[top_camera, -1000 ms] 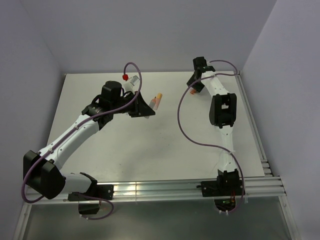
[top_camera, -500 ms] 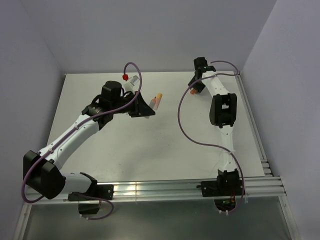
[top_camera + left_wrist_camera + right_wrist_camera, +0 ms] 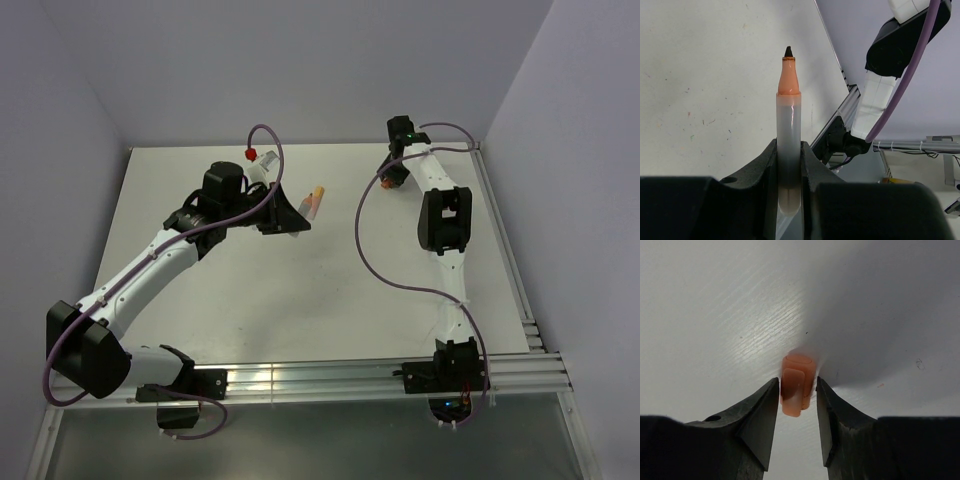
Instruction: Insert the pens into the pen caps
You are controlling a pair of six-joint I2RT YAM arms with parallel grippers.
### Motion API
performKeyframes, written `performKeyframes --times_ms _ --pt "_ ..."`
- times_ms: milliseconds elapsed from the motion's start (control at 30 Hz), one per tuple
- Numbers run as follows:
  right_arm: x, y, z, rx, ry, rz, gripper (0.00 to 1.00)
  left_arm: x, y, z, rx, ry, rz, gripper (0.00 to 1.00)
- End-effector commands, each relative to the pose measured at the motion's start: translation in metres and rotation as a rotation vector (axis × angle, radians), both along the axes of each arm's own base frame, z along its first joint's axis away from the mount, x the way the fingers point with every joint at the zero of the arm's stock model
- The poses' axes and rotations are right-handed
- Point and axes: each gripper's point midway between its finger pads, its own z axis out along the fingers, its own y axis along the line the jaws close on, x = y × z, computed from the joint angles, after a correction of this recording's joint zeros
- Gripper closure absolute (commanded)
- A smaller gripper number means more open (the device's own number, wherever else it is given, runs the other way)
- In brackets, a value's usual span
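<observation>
Pen [image 3: 788, 130] is clamped in left jaws; only right wrist shows narrow jaws, maybe touching cap [image 3: 797, 382].

Whitish pen [image 3: 789, 125], orange tip, uncapped, clamped in left hand [image 3: 789, 150]; orange cap [image 3: 796, 385] on table [image 3: 715, 300].

Here is the pen [image 3: 788, 125]: a cloudy, see-through whitish barrel, an orange neck, a black nib. The left gripper [image 3: 789, 148] around it is black. The cap [image 3: 796, 385] is solid orange, and the right gripper [image 3: 797, 381] is black too. The table [image 3: 300, 300] is white and faintly speckled. The arms [image 3: 150, 268] are white with black joints, the cables [image 3: 362, 245] purple and the walls [image 3: 300, 70] pale lilac.
</observation>
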Motion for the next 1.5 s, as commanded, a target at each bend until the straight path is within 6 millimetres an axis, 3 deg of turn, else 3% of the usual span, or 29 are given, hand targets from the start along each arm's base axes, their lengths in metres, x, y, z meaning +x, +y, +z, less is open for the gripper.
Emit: performKeyframes --times_ms 0,133,167,233,267,367,467,500,533,600,633,667,733,800,833,933,967,1033,1067,1167,1333,1467 --pt "0.000 -0.007 -0.006 -0.019 0.018 -0.003 0.57 -0.004 -0.004 0.022 -0.047 -0.063 -0.027 1.00" --pt "-0.006 -0.007 -0.010 -0.021 0.037 0.006 0.74 -0.004 -0.004 0.022 -0.050 -0.060 -0.028 1.00" --pt "-0.007 -0.007 -0.007 -0.023 0.036 0.009 0.84 -0.004 -0.004 0.022 -0.050 -0.060 -0.027 1.00" --pt "-0.015 -0.008 -0.013 -0.025 0.055 0.013 0.93 -0.004 -0.004 0.022 -0.052 -0.059 -0.029 1.00" --pt "-0.016 -0.007 -0.005 -0.025 0.045 0.020 1.00 -0.004 -0.004 0.022 -0.053 -0.059 -0.030 1.00" --pt "-0.030 -0.005 -0.005 -0.043 0.055 0.042 1.00 -0.005 -0.005 0.019 -0.053 -0.052 -0.034 1.00" --pt "-0.042 0.003 0.014 -0.055 0.020 0.079 1.00 -0.008 -0.006 0.015 -0.063 -0.037 -0.047 1.00" --pt "-0.045 0.009 0.030 -0.057 -0.007 0.093 1.00 -0.007 -0.007 0.017 -0.076 -0.052 -0.052 1.00" --pt "-0.057 0.009 0.027 -0.063 0.012 0.101 1.00 -0.008 -0.008 0.017 -0.087 -0.044 -0.053 1.00" --pt "-0.062 0.016 0.037 -0.041 -0.037 0.121 1.00 -0.013 -0.009 0.011 -0.107 -0.030 -0.063 1.00" --pt "-0.076 0.020 0.048 -0.031 -0.051 0.137 1.00 -0.011 -0.012 0.017 -0.145 -0.050 -0.063 1.00" --pt "-0.081 0.023 0.054 -0.022 -0.068 0.150 1.00 -0.014 -0.011 0.004 -0.145 -0.018 -0.057 1.00" --pt "-0.094 0.034 0.076 0.006 -0.126 0.191 1.00 -0.013 -0.016 0.006 -0.206 -0.043 -0.052 1.00" --pt "-0.109 0.043 0.086 0.030 -0.150 0.236 1.00 -0.009 -0.020 0.003 -0.216 -0.036 -0.015 1.00" --pt "-0.113 0.047 0.111 0.047 -0.208 0.256 1.00 -0.008 -0.024 0.005 -0.235 -0.055 -0.013 1.00" --pt "-0.122 0.050 0.136 0.063 -0.258 0.291 1.00 0.000 -0.033 -0.002 -0.259 -0.047 0.040 1.00" --pt "-0.125 0.051 0.154 0.070 -0.301 0.299 1.00 0.006 -0.037 -0.001 -0.278 -0.067 0.053 1.00" --pt "-0.132 0.064 0.171 0.137 -0.340 0.326 1.00 0.015 -0.044 -0.009 -0.292 -0.057 0.096 1.00" --pt "-0.134 0.071 0.189 0.164 -0.394 0.337 1.00 0.019 -0.048 -0.001 -0.327 -0.089 0.105 1.00" --pt "-0.143 0.087 0.214 0.199 -0.432 0.372 1.00 0.033 -0.056 -0.004 -0.327 -0.139 0.160 1.00" --pt "-0.152 0.105 0.239 0.248 -0.479 0.418 1.00 0.048 -0.071 -0.008 -0.285 -0.228 0.196 1.00" --pt "-0.161 0.118 0.250 0.267 -0.505 0.452 1.00 0.048 -0.084 -0.016 -0.264 -0.273 0.199 1.00"
